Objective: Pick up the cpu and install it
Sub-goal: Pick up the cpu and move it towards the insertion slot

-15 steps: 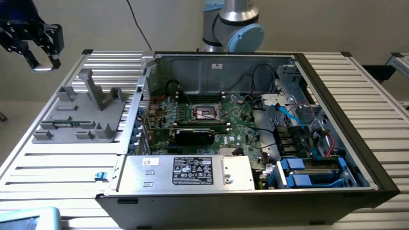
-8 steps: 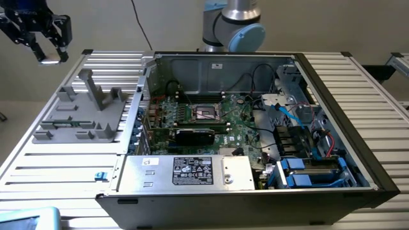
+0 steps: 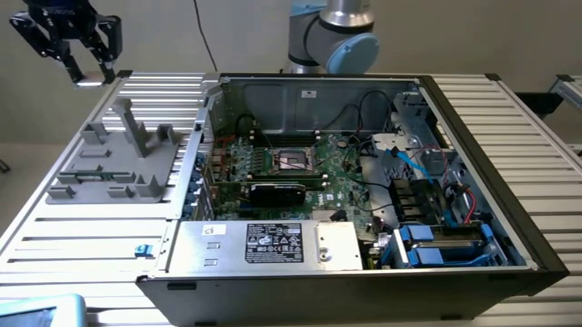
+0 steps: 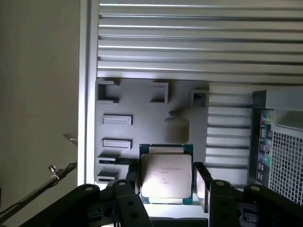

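The cpu [image 4: 166, 166], a flat square chip with a silvery metal top and a green rim, sits between my gripper's [image 4: 166, 185] two black fingers [image 4: 200, 183], which are closed on its opposite edges. In the exterior view my gripper [image 3: 91, 76] hangs high at the far left corner of the table, with the cpu [image 3: 91, 83] showing as a small pale piece at its tips. It is above and beyond the grey fixture [image 3: 114, 160]. The black-framed motherboard socket [image 3: 293, 161] lies inside the open computer case [image 3: 473, 146], well off to the exterior view's right of my gripper.
The grey holder fixture [image 4: 142, 109] with upright posts and slots lies on the ribbed metal table [image 3: 82, 238] below my gripper. A silver power supply box [image 3: 264, 245] with a black label fills the case's near side. Cables and blue drive bays crowd the case's right side.
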{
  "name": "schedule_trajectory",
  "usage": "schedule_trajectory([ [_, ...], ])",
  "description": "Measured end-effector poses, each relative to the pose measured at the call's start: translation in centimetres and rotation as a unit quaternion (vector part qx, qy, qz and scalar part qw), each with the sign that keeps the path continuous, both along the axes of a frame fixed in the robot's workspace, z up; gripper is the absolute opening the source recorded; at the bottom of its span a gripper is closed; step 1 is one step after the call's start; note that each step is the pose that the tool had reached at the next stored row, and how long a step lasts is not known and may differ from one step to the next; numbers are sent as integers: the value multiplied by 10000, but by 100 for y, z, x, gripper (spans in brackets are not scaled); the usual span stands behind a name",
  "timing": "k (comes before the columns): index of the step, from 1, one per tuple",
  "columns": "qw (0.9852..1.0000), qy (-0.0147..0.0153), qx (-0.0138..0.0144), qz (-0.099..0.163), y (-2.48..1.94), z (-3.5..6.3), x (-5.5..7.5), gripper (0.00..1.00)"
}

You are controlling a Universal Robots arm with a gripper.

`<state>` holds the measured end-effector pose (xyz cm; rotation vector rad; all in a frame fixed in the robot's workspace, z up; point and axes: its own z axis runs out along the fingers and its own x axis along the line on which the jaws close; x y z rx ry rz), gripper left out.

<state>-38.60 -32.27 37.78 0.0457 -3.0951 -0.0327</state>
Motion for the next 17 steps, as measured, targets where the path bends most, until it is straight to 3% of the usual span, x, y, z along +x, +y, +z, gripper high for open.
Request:
schedule_trajectory([
  [17, 10000, 3, 0, 0, 0, 135, 773, 55],
])
